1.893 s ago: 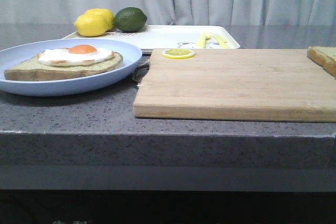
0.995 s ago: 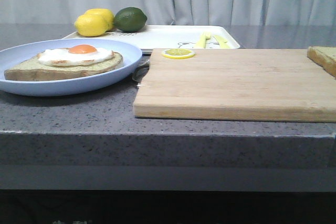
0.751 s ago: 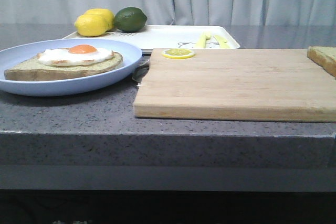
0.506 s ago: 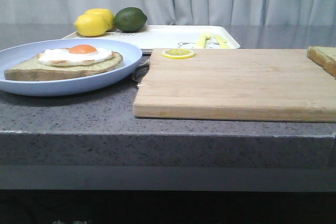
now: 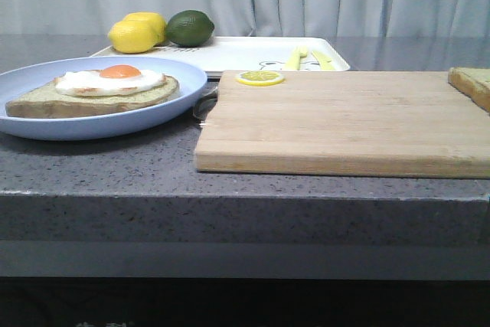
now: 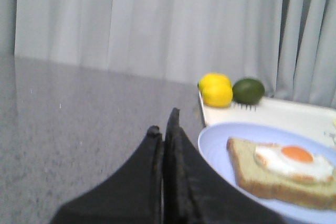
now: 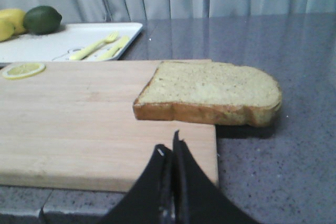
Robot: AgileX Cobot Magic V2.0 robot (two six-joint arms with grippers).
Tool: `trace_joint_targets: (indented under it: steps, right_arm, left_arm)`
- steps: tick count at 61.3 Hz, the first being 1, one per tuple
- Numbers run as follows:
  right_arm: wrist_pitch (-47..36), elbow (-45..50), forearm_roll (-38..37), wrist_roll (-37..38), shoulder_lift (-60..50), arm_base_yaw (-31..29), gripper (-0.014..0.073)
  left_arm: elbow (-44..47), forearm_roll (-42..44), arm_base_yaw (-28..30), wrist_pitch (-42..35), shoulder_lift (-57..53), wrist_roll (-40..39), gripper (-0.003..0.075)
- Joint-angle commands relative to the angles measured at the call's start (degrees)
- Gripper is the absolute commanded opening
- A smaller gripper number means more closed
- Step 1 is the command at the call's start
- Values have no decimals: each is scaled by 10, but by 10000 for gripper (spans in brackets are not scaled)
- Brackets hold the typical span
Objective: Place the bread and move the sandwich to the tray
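**Two sets of fingers pressed together, bread at the board's far corner**

Two sets of black fingers show only in the wrist views, each pair closed tip to tip with nothing between them. The left fingers (image 6: 164, 129) sit over the grey desk (image 5: 115, 166) beside the pale blue plate (image 5: 180, 97), not touching it. The right fingers (image 7: 170, 153) sit just off the near edge of the wooden cutting board (image 5: 344, 124), facing the bread (image 7: 210, 95).

The bread lies flat on the right end of the board, its outer part overhanging the board's edge above the desk. In the front view only its corner (image 5: 471, 82) shows at the frame's right side.

On the plate rests a single slice topped with a fried egg (image 5: 115, 80), the open sandwich (image 5: 92, 93). Behind the board stands the white tray (image 5: 245, 51), carrying two lemons (image 5: 136, 32), a lime (image 5: 190, 27) and pale yellow cutlery (image 5: 306, 57). A lemon slice (image 5: 259, 77) lies on the board's back left corner.
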Motion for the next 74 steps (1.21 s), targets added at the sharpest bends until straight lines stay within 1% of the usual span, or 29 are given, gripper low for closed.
trace_joint_targets:
  steps: [1,3,5,8,12,15,20,29,37,41,45,47,50,52,54,55,56,57,59,60,61,65,71,74]
  right_arm:
    - [-50,-54,3,0,-12,-3,-77]
    - [-37,-73,3,0,-11,-3,-77]
    - [-13,-101,3,0,-7,-3,-77]
    - [30,-143,2,0,1,-3,-77]
    - [89,-205,2,0,29,-3,-77]
    - [123,-246,2,0,64,-3,-77]
    - [159,-309,2,0,127,-3,-77]
    - [167,-372,2,0,239,-3,-77]
    - [150,-379,2,0,286,-3,-70]
    - [148,-379,2,0,293,-3,-29]
    - [148,-379,2,0,293,-3,65]
    - [148,-379,2,0,293,-3,132]
    - [148,-379,2,0,293,-3,240]
    - [148,-379,2,0,293,-3,339]
    - [148,-378,2,0,293,-3,402]
    - [148,-378,2,0,293,-3,447]
    - [148,-378,2,0,293,-3,486]
    - [148,-378,2,0,293,-3,511]
    - [148,-378,2,0,293,-3,561]
    - [148,-378,2,0,293,-3,586]
    - [148,-378,2,0,293,-3,599]
    - [148,-378,2,0,295,-3,629]
    - [149,-381,1,0,303,-3,626]
    - [163,-393,-7,0,321,-3,626]
  left_arm:
    - [-18,-4,1,-94,-13,-5,-19]
    - [-31,-4,1,-89,-12,-5,-19]
    - [-52,-4,1,-67,-10,-5,-19]
    - [-83,3,1,-22,-5,-5,-19]
    - [-138,46,1,52,17,-5,-19]
    - [-178,77,0,95,50,-5,-19]
    - [-242,87,0,145,117,-5,-19]
    - [-306,87,0,156,243,-5,-19]
    - [-324,87,0,147,294,-5,-19]
    - [-324,85,0,140,303,-5,-18]
    - [-324,85,0,133,302,-5,-11]
    - [-324,85,0,128,302,-5,10]
    - [-324,85,0,122,302,-5,74]
    - [-324,85,0,121,302,-5,154]
    - [-324,85,0,121,302,-5,217]
    - [-324,85,0,121,302,-5,285]
    - [-324,85,0,122,302,-5,320]
    - [-324,85,0,123,302,-5,372]
    - [-324,85,0,125,302,-5,449]
    - [-324,85,0,125,302,-5,475]
    - [-324,85,0,125,302,-5,510]
    - [-323,85,0,125,302,-5,567]
    - [-323,85,0,125,302,-5,566]
    - [-323,85,0,125,302,-5,566]
